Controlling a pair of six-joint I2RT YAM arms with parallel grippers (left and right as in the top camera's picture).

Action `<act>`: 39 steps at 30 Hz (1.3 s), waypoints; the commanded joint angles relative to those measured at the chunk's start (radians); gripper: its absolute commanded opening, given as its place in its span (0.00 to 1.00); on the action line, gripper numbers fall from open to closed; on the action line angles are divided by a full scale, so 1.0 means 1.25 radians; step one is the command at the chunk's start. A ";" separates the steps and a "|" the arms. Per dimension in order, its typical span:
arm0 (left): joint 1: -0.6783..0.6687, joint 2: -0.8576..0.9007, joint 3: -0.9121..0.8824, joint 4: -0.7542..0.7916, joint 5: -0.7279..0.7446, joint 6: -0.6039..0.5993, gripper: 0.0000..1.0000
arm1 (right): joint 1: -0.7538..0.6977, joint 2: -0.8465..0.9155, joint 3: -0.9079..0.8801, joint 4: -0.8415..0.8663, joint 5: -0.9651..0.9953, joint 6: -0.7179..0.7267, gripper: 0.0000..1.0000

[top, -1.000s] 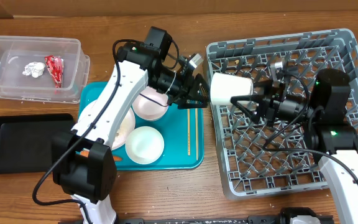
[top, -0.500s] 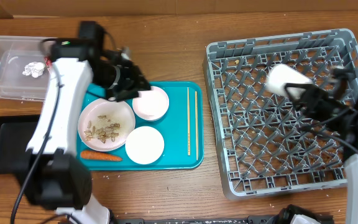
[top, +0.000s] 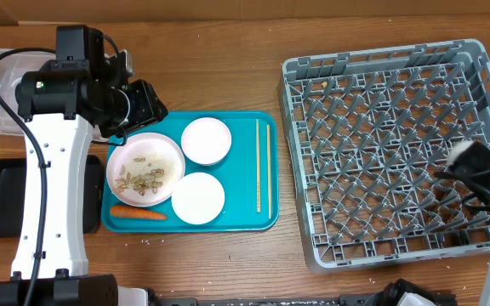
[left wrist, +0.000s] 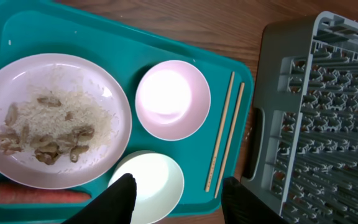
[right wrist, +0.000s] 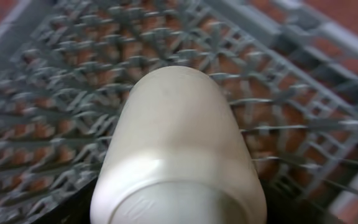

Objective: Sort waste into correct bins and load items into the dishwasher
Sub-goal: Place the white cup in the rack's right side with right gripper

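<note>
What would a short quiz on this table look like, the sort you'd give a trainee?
1. True or false: the chopsticks lie inside the dish rack.
2. What is the right gripper holding? A) a fork B) a white cup C) a spoon
3. How many bowls sit on the teal tray?

Key: 1. False, they lie on the teal tray. 2. B. 3. Two, the pink bowl and the white bowl.
</note>
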 commanded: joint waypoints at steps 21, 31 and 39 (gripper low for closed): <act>0.001 -0.001 0.013 -0.012 -0.020 -0.005 0.48 | -0.038 0.206 0.022 -0.027 0.168 0.091 0.68; 0.002 -0.001 0.013 -0.060 -0.089 0.001 0.61 | -0.037 0.200 0.084 -0.035 -0.007 0.015 0.80; 0.002 -0.001 0.013 -0.132 -0.243 -0.053 0.63 | 0.094 0.199 0.365 -0.045 -0.519 -0.166 0.79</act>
